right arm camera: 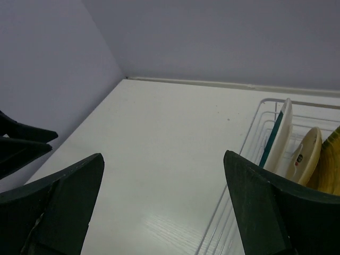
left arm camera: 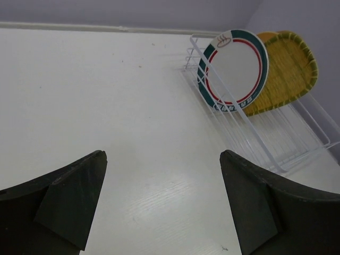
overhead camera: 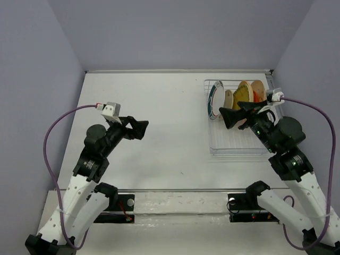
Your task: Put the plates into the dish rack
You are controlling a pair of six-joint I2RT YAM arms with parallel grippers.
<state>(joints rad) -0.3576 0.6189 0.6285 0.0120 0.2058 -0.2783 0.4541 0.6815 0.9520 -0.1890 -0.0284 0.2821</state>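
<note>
Left end effector [overhead camera: 139, 128] released, jaws spread wide and empty, hovering over the white surface [overhead camera: 170, 154]. Right end effector [overhead camera: 227, 117] equally spread, holding nothing, above the dish rack [overhead camera: 236, 147]. The plates stand upright in it: green-red rimmed plate [overhead camera: 214, 100] leftmost, yellow patterned plate [overhead camera: 245, 91] farther right.

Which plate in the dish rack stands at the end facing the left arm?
The white plate with the green-and-red rim; the yellow patterned plate and the rest stand behind it.
</note>
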